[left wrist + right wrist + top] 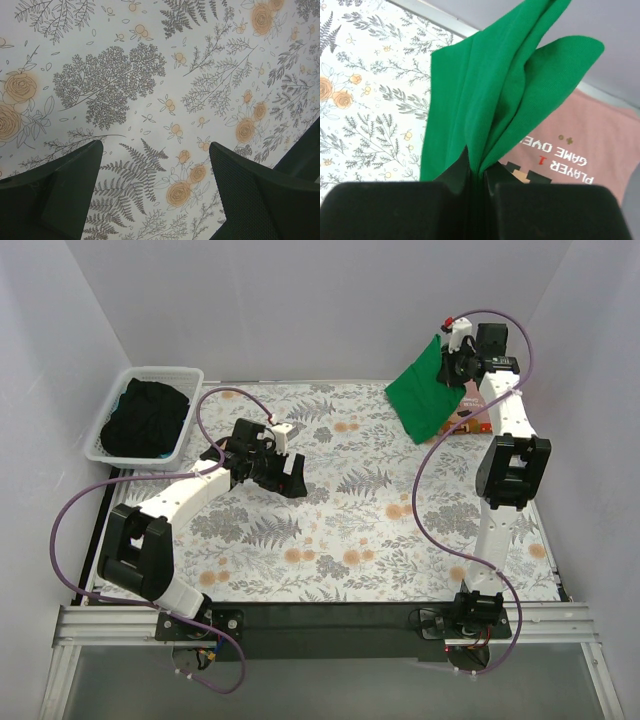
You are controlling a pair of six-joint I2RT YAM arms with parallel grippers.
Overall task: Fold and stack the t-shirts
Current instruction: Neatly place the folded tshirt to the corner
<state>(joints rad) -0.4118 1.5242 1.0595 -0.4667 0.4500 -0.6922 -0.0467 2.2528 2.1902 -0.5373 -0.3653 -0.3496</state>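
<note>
Two claws: right claw (477, 177) pinches green t-shirt (490, 85) (raised), left claw (156, 147) spread wide

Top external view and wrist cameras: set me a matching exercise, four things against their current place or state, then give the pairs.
Things:
1. green t-shirt
2. pink t-shirt
3. white basket
4. left gripper

Places or states:
A. open above the bare floral cloth
B. holds dark clothing, far left corner
C. pinched in the shut right gripper
D. lying at the far right, printed text showing

Pairs: 1-C; 2-D; 3-B; 4-A
</note>
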